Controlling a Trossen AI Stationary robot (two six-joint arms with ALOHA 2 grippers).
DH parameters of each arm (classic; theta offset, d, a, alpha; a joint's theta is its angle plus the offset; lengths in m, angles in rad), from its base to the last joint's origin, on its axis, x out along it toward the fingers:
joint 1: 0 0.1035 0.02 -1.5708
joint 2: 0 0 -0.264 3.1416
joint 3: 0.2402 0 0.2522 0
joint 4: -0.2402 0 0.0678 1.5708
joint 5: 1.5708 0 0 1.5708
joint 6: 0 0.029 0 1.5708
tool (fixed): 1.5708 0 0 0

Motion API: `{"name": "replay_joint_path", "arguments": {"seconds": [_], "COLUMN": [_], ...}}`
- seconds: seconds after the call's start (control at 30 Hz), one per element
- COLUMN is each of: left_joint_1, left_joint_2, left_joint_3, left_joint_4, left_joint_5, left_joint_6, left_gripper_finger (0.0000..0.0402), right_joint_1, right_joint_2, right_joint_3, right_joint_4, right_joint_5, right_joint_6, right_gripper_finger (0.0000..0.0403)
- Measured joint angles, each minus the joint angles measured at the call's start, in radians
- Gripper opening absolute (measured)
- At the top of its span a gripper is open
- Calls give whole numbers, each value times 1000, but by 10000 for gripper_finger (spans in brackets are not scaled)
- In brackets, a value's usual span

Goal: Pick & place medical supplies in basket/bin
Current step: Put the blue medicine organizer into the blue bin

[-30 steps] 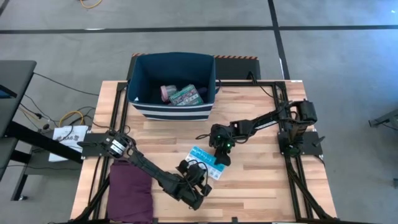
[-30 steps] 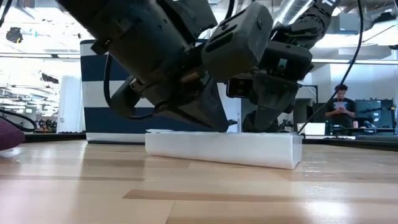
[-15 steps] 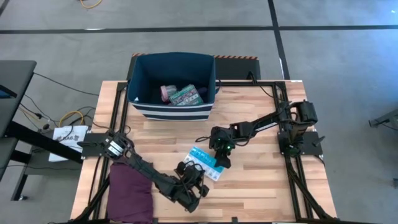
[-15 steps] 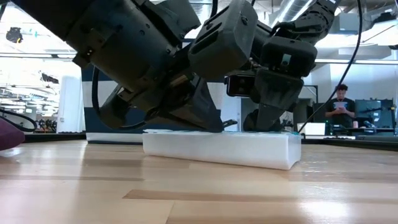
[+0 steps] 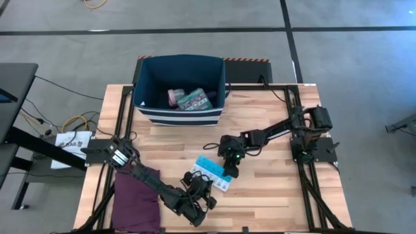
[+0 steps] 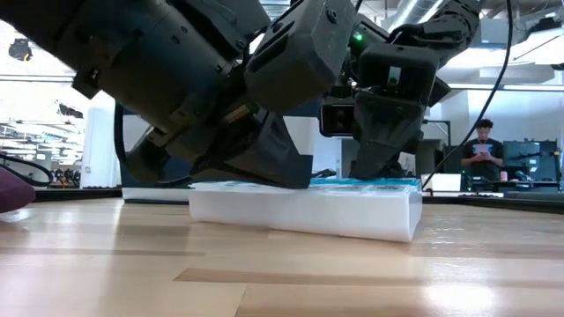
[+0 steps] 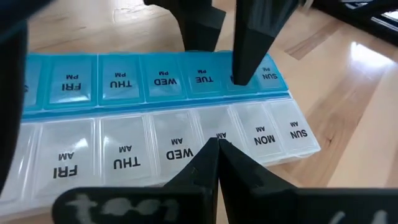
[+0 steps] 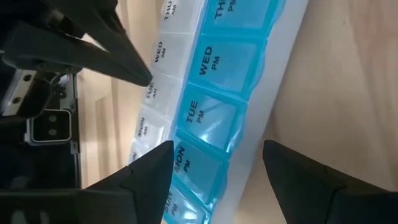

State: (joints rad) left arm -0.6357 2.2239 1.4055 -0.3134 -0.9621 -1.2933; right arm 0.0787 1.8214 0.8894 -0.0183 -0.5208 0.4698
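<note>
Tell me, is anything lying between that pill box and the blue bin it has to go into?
Nothing visible. Bare table lies between the weekly pill organizer and the navy bin. The open right gripper straddles one edge; the shut left gripper presses the other side.

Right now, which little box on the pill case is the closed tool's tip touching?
The white TUE AM box. The left tool, shut to a point, rests on its label, between WED AM and MON AM in the white row, not the blue PM row.
</note>
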Motion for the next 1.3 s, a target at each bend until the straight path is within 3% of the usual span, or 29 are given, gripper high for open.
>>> {"name": "replay_joint_path", "arguments": {"seconds": [0.17,0.5,0.83,1.0,1.17,1.3], "left_joint_1": [-6,6,6,5,-10,-56], "left_joint_2": [32,40,41,40,30,-68], "left_joint_3": [1,-3,12,12,10,10], "left_joint_4": [31,38,40,32,26,-15], "left_joint_5": [-39,47,12,6,-5,-102], "left_joint_6": [-18,17,46,46,44,57], "left_gripper_finger": [0,0,0,0,0,0], "right_joint_1": [19,43,62,52,37,19], "right_joint_2": [0,2,72,128,117,63], "right_joint_3": [0,0,10,44,69,67], "right_joint_4": [15,128,163,191,180,147], "right_joint_5": [19,31,-19,-101,-92,-63], "right_joint_6": [13,35,20,36,26,-39], "right_gripper_finger": [240,236,167,165,156,136]}}
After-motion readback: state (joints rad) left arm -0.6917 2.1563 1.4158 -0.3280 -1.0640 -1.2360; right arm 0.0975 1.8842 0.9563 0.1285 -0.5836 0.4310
